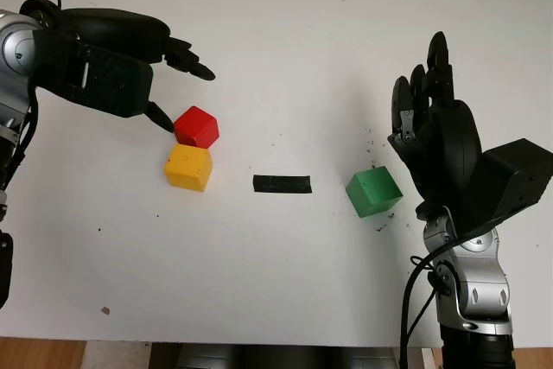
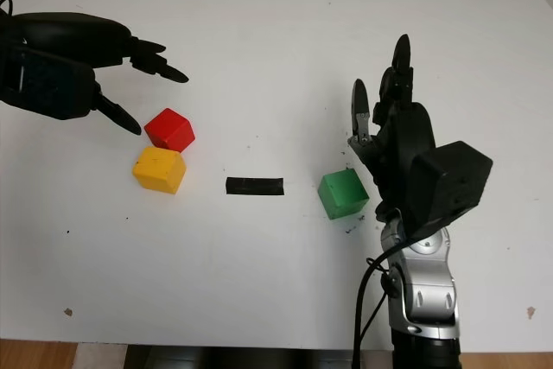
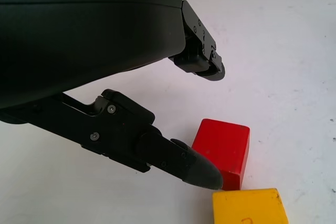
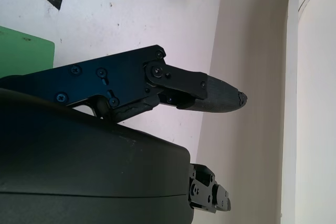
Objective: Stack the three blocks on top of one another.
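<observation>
On the left part of the white desk sit two of the blocks: the red block lies just behind the yellow block, the two touching or nearly so at adjacent edges, the red one turned at an angle to the yellow. The green block sits alone on the right part of the desk, well apart from the other two. No block is stacked on another.

Between the yellow and green blocks a short strip of black tape lies flat on the desk surface. Small dark specks mark the desk around the green block, and a small brownish spot lies near the front left edge.

The left robot hand hangs above and just behind the red block, wide and holding nothing; in the left wrist view one fingertip is close beside the red block's lower left corner, whether touching cannot be told. The right robot hand stands just to the right of the green block, fingers pointing away from the robot, wide and holding nothing.

No brand or readable writing is visible; a faint mark on the yellow block's top face is illegible.
</observation>
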`<action>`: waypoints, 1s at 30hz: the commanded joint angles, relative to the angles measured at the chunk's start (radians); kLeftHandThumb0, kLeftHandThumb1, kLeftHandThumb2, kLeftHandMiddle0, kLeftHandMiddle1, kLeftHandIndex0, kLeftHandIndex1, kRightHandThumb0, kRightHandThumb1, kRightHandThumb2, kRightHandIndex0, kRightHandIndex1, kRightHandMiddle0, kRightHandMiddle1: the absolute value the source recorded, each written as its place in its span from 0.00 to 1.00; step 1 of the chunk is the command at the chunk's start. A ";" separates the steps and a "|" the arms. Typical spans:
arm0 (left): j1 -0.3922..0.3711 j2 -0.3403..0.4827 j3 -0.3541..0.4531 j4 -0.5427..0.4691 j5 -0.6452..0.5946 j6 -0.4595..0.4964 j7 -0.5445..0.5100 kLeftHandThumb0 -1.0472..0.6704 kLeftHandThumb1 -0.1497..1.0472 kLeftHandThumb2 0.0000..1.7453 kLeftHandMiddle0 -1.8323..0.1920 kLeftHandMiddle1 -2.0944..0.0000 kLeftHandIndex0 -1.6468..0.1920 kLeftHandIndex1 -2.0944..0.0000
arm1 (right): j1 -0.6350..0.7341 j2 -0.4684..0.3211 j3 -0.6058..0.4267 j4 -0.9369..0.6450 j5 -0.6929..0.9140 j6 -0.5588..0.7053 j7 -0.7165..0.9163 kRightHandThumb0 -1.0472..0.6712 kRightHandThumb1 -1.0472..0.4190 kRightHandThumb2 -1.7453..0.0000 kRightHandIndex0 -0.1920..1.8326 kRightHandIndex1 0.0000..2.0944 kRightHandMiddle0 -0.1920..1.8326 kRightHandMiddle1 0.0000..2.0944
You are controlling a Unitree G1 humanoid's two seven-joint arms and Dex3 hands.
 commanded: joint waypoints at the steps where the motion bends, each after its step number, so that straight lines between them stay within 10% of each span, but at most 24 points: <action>1: 0.006 0.010 -0.012 0.011 0.009 -0.009 0.016 0.22 0.84 0.03 0.88 0.98 0.65 0.97 | 0.013 -0.002 -0.005 -0.007 0.004 -0.014 -0.001 0.25 0.00 0.65 0.00 0.00 0.00 0.00; 30: 0.053 -0.046 -0.047 0.015 0.026 0.005 0.119 0.16 0.90 0.03 0.88 0.97 0.64 0.96 | 0.025 -0.008 -0.010 -0.006 0.009 -0.029 0.016 0.26 0.00 0.64 0.00 0.00 0.00 0.00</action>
